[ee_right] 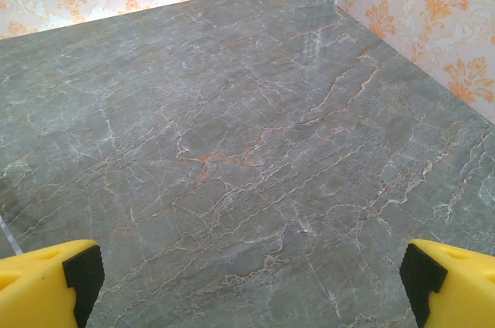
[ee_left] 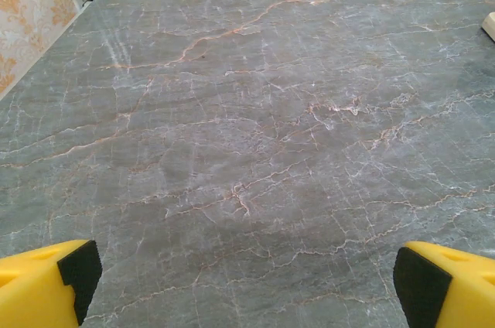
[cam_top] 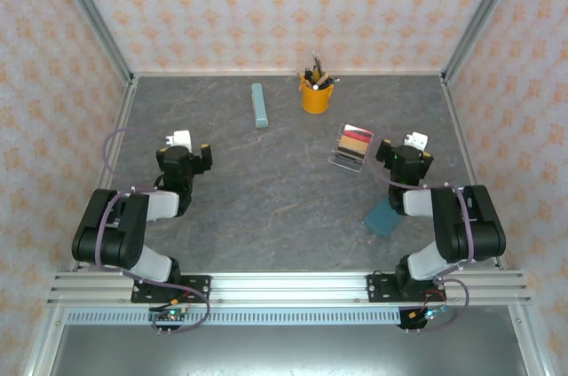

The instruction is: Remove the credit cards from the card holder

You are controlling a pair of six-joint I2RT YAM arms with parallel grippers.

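Clear card holder [cam_top: 383, 215] sits on the grey marble bench [cam_top: 266, 207], just left of the right gripper. Credit cards [cam_top: 353, 147] are in rows inside it. Left gripper [ee_left: 247, 285] & right gripper [ee_right: 251, 285] both spread wide w/ nothing between the fingers, over bare bench.

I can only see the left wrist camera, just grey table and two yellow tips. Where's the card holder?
Observer: The card holder stands right of centre, about halfway back. It looks clear and open.
Operator: Are the cards next to it?
Observer: The credit cards sit in rows inside the holder.
Operator: Is the other pincer holding something?
Observer: No, the right pincer is open and holds nothing.
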